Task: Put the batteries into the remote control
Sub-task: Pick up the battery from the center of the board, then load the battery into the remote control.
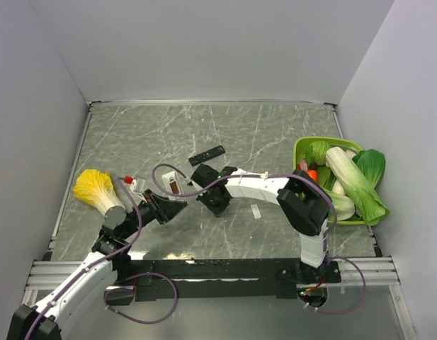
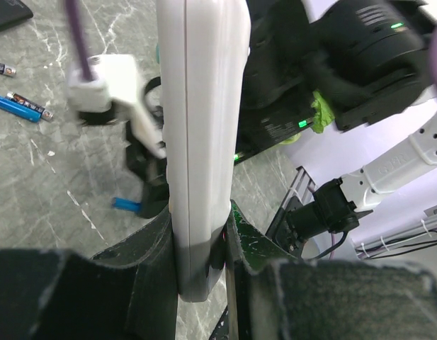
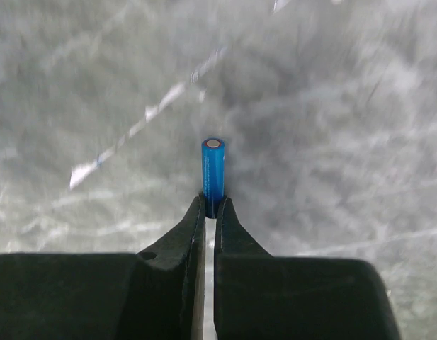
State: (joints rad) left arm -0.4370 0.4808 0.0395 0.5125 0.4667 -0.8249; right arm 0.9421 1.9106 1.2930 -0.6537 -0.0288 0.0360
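My right gripper (image 3: 210, 207) pinches a blue battery (image 3: 213, 166) by one end, centre frame. My left gripper (image 2: 200, 244) clamps the white remote (image 2: 200, 106) edge-on, mid-frame. I'd hold the battery square to the remote and seat it gently.

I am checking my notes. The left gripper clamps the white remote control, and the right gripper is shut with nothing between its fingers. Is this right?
Not quite. The right gripper is shut on a blue battery, pinched at one end, as the right wrist view shows. The left gripper does clamp the white remote control.
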